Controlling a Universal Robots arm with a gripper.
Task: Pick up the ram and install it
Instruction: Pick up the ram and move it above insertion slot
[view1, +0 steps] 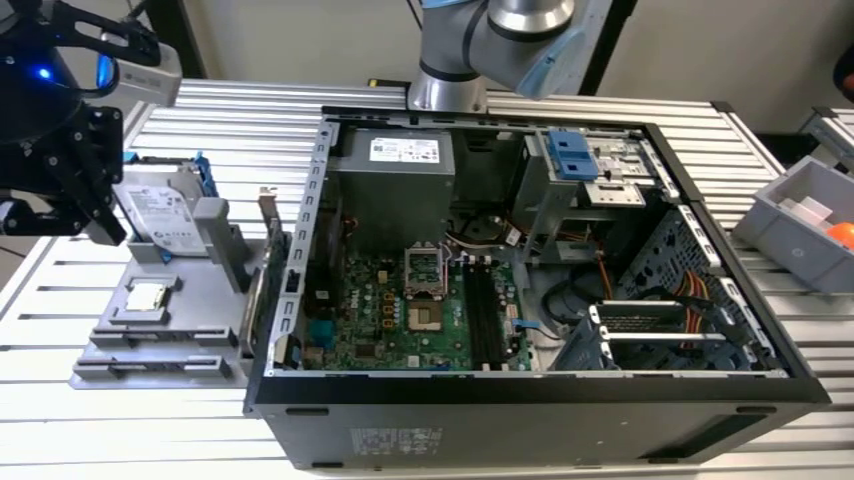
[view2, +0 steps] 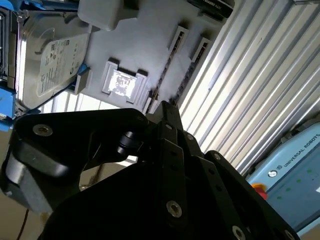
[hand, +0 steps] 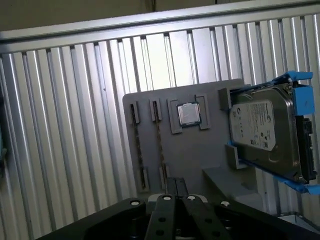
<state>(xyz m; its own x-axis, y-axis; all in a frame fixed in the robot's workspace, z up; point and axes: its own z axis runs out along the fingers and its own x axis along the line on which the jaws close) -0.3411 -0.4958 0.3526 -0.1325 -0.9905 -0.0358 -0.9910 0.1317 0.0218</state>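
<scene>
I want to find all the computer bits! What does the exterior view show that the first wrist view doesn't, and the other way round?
The exterior view adds the open computer case with its green motherboard, and a grey bin at that view's right. The first wrist view adds a clear look at two thin sticks on edge in slots of the grey holder, probably the ram. Both share that holder, the square silver chip, the hard drive with blue brackets, and the black gripper near the holder.

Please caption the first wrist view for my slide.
Claw over gray holder with two ram sticks, CPU and hard drive.
</scene>
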